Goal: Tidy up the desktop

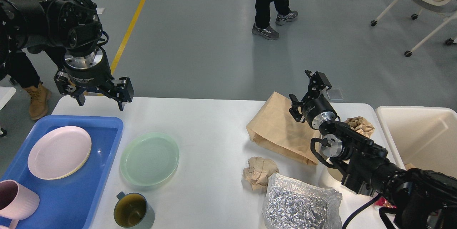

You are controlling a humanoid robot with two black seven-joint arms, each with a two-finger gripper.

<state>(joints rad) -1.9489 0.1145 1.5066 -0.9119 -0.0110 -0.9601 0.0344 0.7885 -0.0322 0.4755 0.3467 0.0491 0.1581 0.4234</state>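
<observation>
Desk (214,132): large white rectangular top, rounded corners, smooth matte surface with soft reflections. Lies flat, filling the lower half of the head view; far edge runs level against the grey floor. Left end partly covered by a blue tray (71,197); right end abuts a cream bin (421,136). Surface carries a green plate (149,158), a dark mug (132,215), a brown paper bag (278,129), two crumpled paper balls (260,172), and a silver foil bag (300,204). Middle stretch bare.
</observation>
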